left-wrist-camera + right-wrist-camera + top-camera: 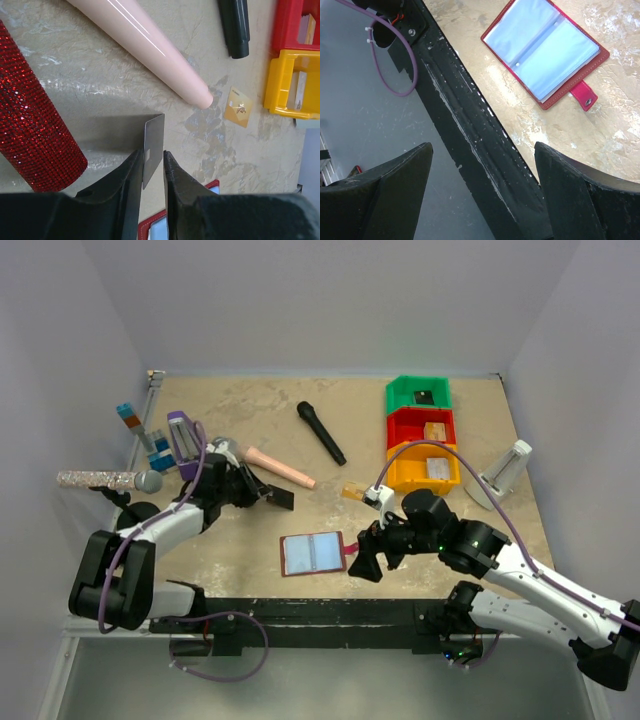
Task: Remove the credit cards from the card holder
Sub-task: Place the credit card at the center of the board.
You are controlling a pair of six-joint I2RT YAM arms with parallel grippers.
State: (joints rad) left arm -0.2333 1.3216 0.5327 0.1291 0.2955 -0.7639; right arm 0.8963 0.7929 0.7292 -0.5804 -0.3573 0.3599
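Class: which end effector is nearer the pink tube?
Left. The left end effector sits just nearside of the pink tube; the right end effector is farther, beside the card holder.

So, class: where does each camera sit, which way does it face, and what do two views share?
Top external: above, behind the bases, looking down on the table; left arm, right arm show.
Left wrist: low over the table, facing the yellow bin; left gripper around a silver-grey card.
Right wrist: faces down at the near rail; right gripper open.
Shared: top and right wrist both show the card holder.
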